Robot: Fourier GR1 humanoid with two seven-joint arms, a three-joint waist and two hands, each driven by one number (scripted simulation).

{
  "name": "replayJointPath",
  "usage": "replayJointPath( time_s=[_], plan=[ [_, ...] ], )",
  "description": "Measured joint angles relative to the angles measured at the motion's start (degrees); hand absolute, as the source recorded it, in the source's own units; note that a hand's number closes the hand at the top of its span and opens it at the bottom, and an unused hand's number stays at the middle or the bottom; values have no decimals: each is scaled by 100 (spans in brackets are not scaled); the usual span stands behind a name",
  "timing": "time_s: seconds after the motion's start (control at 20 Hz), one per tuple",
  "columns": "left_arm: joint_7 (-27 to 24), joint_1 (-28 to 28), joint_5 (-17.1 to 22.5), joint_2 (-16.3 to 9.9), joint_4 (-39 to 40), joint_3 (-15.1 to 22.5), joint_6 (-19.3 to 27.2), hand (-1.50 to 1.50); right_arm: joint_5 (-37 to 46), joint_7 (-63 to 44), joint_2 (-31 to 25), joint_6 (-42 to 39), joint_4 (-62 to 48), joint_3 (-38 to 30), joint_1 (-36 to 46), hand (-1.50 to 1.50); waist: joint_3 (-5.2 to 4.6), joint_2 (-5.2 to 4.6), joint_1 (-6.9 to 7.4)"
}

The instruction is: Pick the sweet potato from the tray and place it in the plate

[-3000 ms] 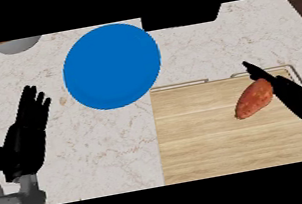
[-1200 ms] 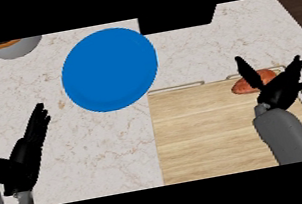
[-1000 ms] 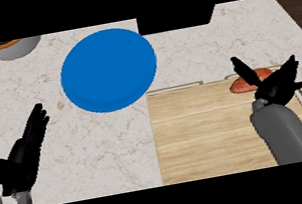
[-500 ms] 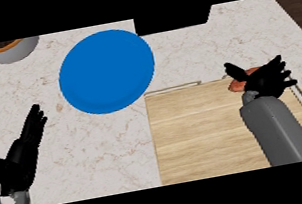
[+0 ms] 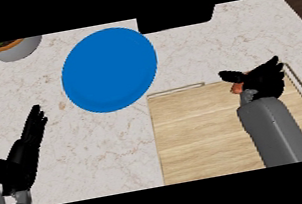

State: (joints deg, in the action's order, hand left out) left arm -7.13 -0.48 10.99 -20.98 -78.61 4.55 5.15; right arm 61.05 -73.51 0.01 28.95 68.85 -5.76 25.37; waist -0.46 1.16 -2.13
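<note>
Spanning marble counter [image 5: 102, 148], wooden tray [image 5: 197, 136]

Between my right hand [image 5: 261, 80], at the far end of the tray [image 5: 214, 143], and the blue plate [image 5: 109, 69] the way runs leftward over the tray's raised far rim and a short stretch of bare marble surface [image 5: 197, 50]. My left hand [image 5: 22, 154] rests open at the lower left, well apart from that path. A potted plant and a black block [image 5: 176, 18] stand at the far edge beyond the plate.
</note>
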Motion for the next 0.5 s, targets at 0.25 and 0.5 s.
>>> replayJointPath(
  time_s=[0.25,0.5],
  plan=[
    [-14,-6,-39,31,22,38,-35,0,87,-4,1,-317,333,-39,-358,-150,10,-13,31],
    [-53,20,-69,77,-17,58,-47,0,88,38,1,-574,669,-118,-614,150,10,-29,103]
  ],
)
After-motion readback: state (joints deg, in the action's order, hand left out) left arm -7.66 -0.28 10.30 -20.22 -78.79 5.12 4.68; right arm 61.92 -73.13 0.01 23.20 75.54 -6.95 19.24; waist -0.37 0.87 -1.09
